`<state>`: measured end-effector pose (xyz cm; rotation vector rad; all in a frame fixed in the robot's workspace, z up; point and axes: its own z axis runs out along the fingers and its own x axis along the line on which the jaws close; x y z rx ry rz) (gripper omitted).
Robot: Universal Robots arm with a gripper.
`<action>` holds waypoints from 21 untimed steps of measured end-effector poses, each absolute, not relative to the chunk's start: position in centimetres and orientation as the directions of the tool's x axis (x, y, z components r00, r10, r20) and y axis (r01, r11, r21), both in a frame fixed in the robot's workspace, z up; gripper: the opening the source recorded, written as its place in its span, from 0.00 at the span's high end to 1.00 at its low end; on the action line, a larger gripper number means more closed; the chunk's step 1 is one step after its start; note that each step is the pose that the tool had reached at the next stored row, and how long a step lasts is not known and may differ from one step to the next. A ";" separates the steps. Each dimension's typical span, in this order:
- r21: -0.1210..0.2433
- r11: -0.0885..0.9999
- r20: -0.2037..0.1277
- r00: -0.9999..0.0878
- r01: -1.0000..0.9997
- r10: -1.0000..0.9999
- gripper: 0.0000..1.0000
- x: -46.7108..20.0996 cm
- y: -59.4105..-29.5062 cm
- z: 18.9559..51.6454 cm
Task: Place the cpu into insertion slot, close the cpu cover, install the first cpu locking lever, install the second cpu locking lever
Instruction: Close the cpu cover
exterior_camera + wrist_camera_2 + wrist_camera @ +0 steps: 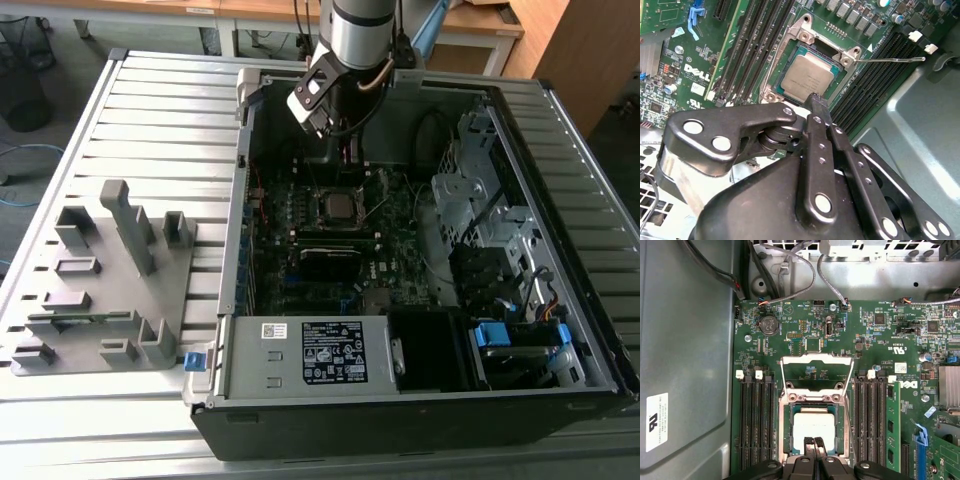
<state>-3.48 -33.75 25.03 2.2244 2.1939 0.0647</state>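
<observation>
Exterior view: an open black-and-grey desktop computer case (232, 260) lies on its side on a slatted grey metal table (150, 110). Inside it are a green motherboard (395, 225), a grey power supply box (300, 355) with a white label along the near edge, and a blue-tabbed drive bay (515, 335) toward the exterior view's right. The small square silver-grey cpu (338, 207) is near the board's middle. A silver-and-black robot arm (355, 30) reaches down into the case over the far side of the cpu. A grey plastic fixture block (100, 290) with posts sits on the table at the exterior view's left, well apart from the case.

Second wrist view: the black linkage gripper (816, 100) has its fingers pressed together with nothing seen between them. Its tip is at the edge of the cpu (807, 75); contact cannot be told. The cpu lies flat in the square black insertion slot (792, 60). A thin silver wire locking lever (890, 60) sticks out sideways, unlatched, above the long black memory slots (755, 45) that flank the socket.

First wrist view: this view adds the thin square metal cpu cover (815, 358), hinged up and open on the far side of the socket, with green board visible through its opening. It does not lie over the cpu (812, 425). The fingertips (807, 447) sit over the chip's near edge. Beyond the cover are a round silver coin battery (769, 325), grey cables (805, 275) and a finned silver heatsink (949, 385). The grey case wall (685, 340) runs along one side.
</observation>
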 end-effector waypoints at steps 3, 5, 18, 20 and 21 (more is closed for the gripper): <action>0.041 -0.014 0.018 0.013 0.999 1.000 0.89 -3.5 -33.7 25.1; 0.041 -0.014 0.018 0.013 0.999 1.000 0.89 -3.5 -33.7 25.1; 0.041 -0.014 0.018 0.013 0.999 1.000 0.89 -3.0 -33.7 25.2; 0.041 -0.014 0.018 0.013 0.999 1.000 0.89 -3.0 -33.7 25.5; 0.041 -0.014 0.018 0.013 0.999 1.000 0.89 -3.0 -33.7 25.6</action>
